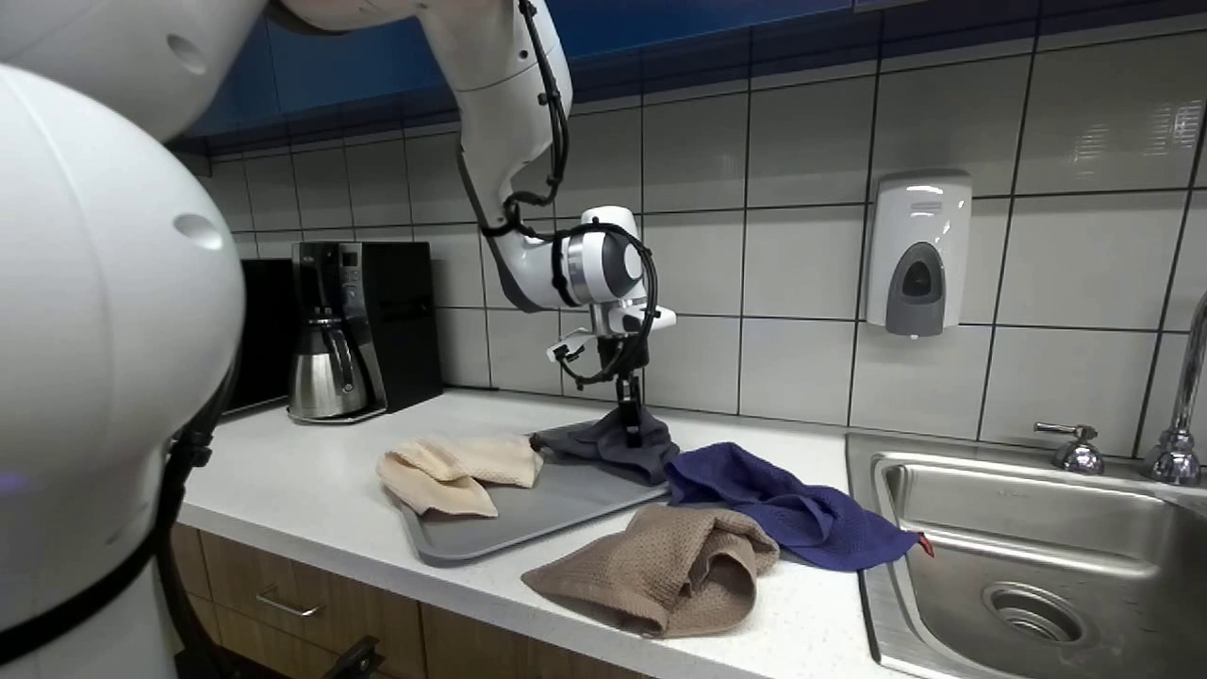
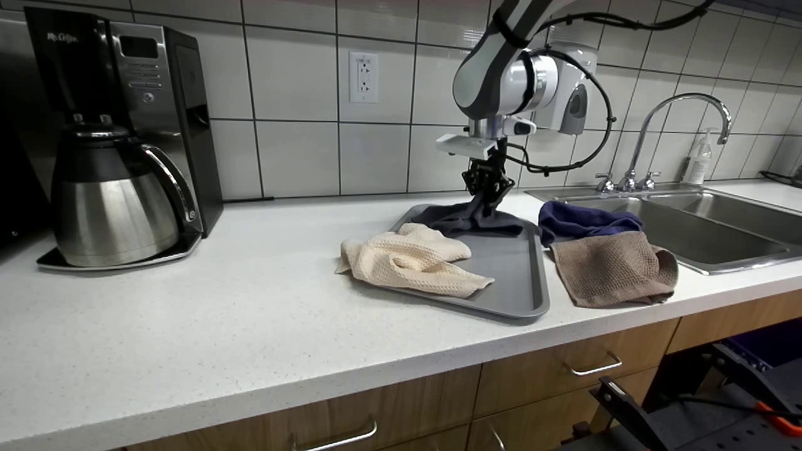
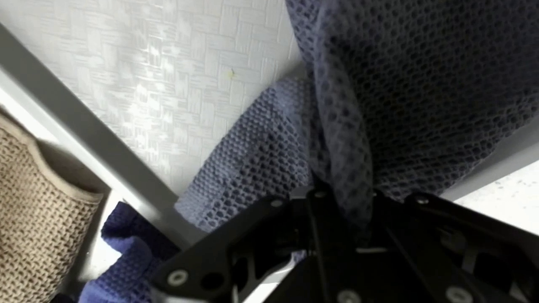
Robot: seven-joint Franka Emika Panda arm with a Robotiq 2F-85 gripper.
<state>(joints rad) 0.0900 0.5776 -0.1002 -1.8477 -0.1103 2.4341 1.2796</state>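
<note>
My gripper (image 1: 630, 424) points down at the far part of the grey tray (image 1: 575, 505) and is shut on the dark grey cloth (image 1: 599, 448). In the wrist view, a fold of the dark grey cloth (image 3: 421, 84) runs up between the fingers of the gripper (image 3: 343, 202); the fingertips are hidden by cloth. In an exterior view, the cloth (image 2: 457, 219) is pulled up toward the gripper (image 2: 489, 197), and its lower part rests on the tray (image 2: 510, 269). A cream cloth (image 1: 462, 467) lies crumpled over the tray's edge.
A purple-blue cloth (image 1: 792, 509) and a brown cloth (image 1: 660, 571) lie beside the tray on the white counter (image 2: 250, 313). The metal sink (image 1: 1028, 542) with its faucet (image 2: 680, 100) stands past them. A coffee maker (image 2: 150, 113) stands at the opposite end. A tiled wall with a soap dispenser (image 1: 919, 255) is behind.
</note>
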